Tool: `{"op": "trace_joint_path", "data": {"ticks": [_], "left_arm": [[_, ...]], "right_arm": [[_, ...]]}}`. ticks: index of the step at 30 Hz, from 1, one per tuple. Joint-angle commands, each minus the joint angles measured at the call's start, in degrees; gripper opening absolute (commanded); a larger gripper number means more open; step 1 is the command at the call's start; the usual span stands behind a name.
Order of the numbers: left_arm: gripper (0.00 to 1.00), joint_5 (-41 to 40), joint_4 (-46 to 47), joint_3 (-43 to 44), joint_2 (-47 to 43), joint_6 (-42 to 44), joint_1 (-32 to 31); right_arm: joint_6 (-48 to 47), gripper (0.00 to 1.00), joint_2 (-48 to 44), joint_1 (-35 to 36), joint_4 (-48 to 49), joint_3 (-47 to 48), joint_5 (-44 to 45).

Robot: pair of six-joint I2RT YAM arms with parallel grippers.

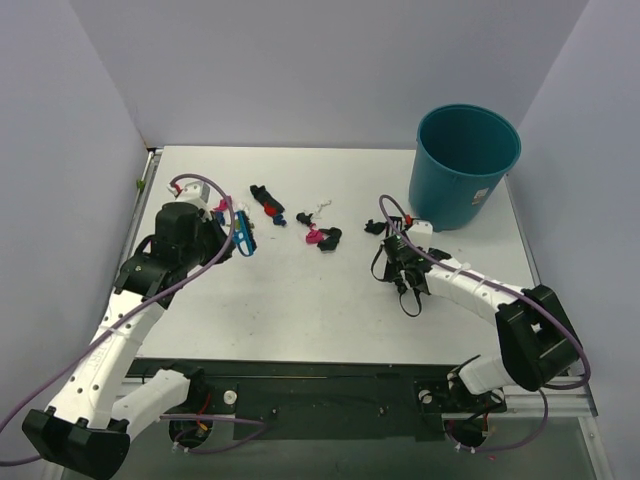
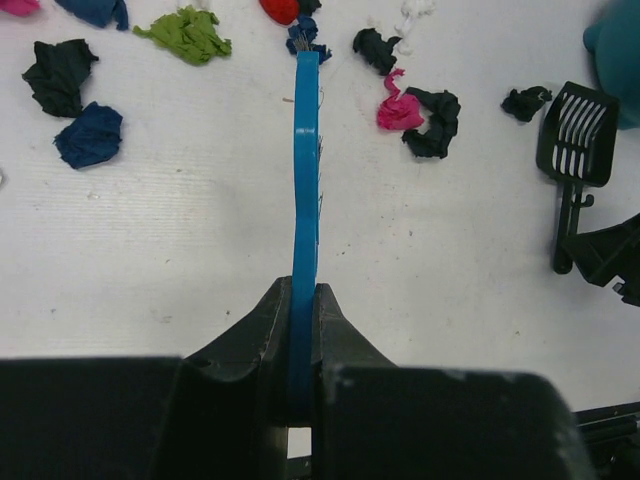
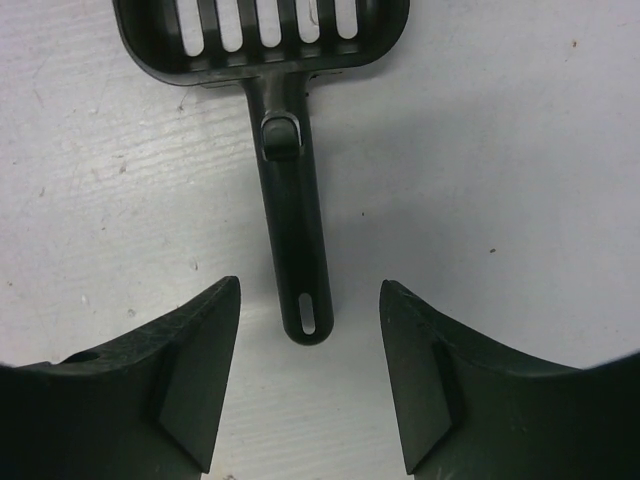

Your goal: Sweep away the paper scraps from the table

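Paper scraps lie on the white table (image 1: pixel 300 300): a black, red and blue group (image 1: pixel 270 205), a pink and black pair (image 1: pixel 322 237), and green (image 2: pixel 185 33), dark blue (image 2: pixel 90 135) and black (image 2: pixel 60 75) bits. My left gripper (image 2: pixel 305 285) is shut on the blue hand brush (image 2: pixel 306 150), held on edge, its far end near the red and blue scraps. The black slotted scoop (image 3: pixel 290 200) lies flat on the table. My right gripper (image 3: pixel 310 283) is open, its fingers either side of the handle's end with a gap on each side.
A teal round bin (image 1: pixel 465 165) stands at the back right, just beyond the scoop (image 2: pixel 572 140). A lone black scrap (image 2: pixel 525 100) lies left of the scoop's head. White walls close in the table on three sides.
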Motion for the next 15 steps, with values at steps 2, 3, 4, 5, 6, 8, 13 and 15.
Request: {"op": "trace_joint_path", "data": {"ticks": [2, 3, 4, 5, 6, 8, 13, 15], "left_arm": [[0.0, 0.0, -0.4, 0.3, -2.1, 3.3, 0.4], [0.0, 0.9, -0.3, 0.2, -2.3, 3.3, 0.4], [0.0, 1.8, 0.0, -0.2, -2.2, 3.4, 0.4], [0.0, 1.8, 0.1, -0.2, -2.2, 3.3, 0.4], [0.0, 3.2, 0.2, -0.2, -1.9, 3.4, 0.4], [0.0, 3.9, 0.2, -0.1, -1.8, 3.5, 0.4], [0.0, 6.3, 1.2, -0.8, -2.4, 3.5, 0.4], [0.0, 7.8, 1.9, -1.3, -2.7, 3.4, 0.4]], "right_arm": [[2.4, 0.49, 4.2, -1.6, 1.7, 2.0, 0.4], [2.6, 0.49, 5.1, -2.0, 1.7, 1.9, -0.2], [3.1, 0.48, 5.6, -2.2, 1.8, 1.9, -0.5], [3.1, 0.48, 6.4, -2.6, 2.1, 1.8, -1.6], [3.6, 0.48, 6.9, -2.9, 2.1, 1.8, -1.8], [3.8, 0.43, 7.8, -3.4, 2.2, 1.8, -3.2], [3.6, 0.04, 6.8, -4.1, 1.0, 1.6, -4.4], [3.0, 0.0, 4.2, -3.0, -1.0, 1.4, -1.8]]}}
